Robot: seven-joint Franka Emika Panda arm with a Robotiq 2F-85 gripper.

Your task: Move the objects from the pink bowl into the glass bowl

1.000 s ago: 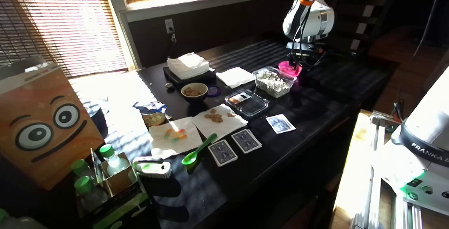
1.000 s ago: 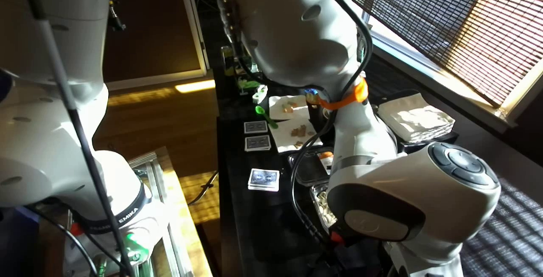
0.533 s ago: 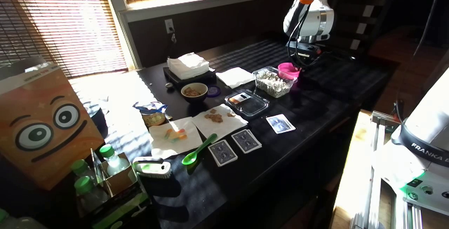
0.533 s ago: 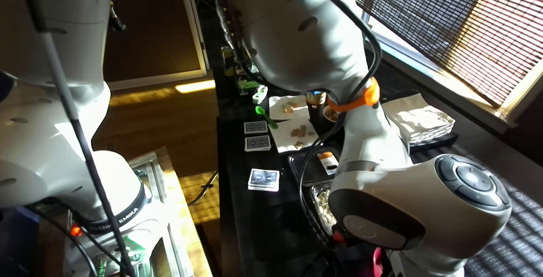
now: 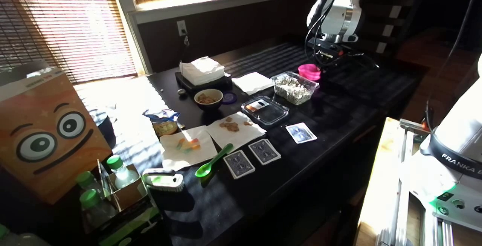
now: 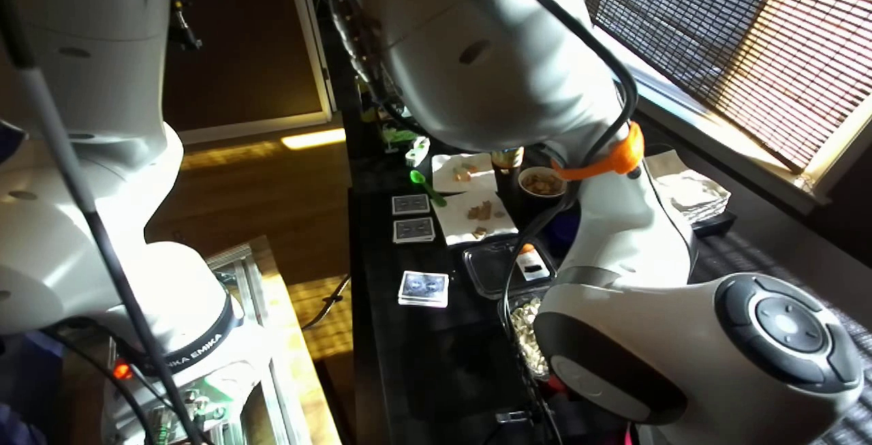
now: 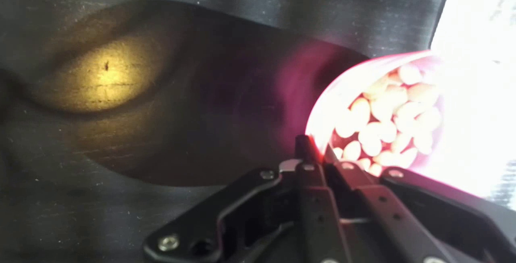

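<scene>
Pincer (image 7: 318, 150), lower right of the wrist view: its two fingers (image 7: 316, 192) are standing nearly together, one outside and one inside the rim, and are pinching the wall of the pink bowl (image 7: 336, 98). Pink bowl (image 5: 309, 74), upper right in an exterior view: it is holding pale oval pieces (image 7: 381, 134); whether it is touching the tabletop (image 5: 331, 110) cannot be told. Arm (image 5: 340, 16), white, orange-banded: hanging over the bowl at upper right. Glass bowl (image 5: 280, 75), right of centre, just lower left of the pink one: it is standing on the tabletop and carrying small pale and dark bits (image 5: 295, 87). Shallow clear tray (image 5: 278, 112): lying near centre. Dark bowl (image 5: 209, 107), pale inside: it is holding brown pieces (image 5: 206, 98), left of centre. Two napkins (image 5: 234, 139): they are lying below it, one bearing brown squares (image 5: 231, 126), one orange and green pieces (image 5: 192, 146). Playing cards (image 5: 264, 151), three stacks: lying below and right of centre. Green spoon (image 5: 212, 161): lying beside them. Orange box (image 5: 56, 125) with a face: standing at the left edge.
</scene>
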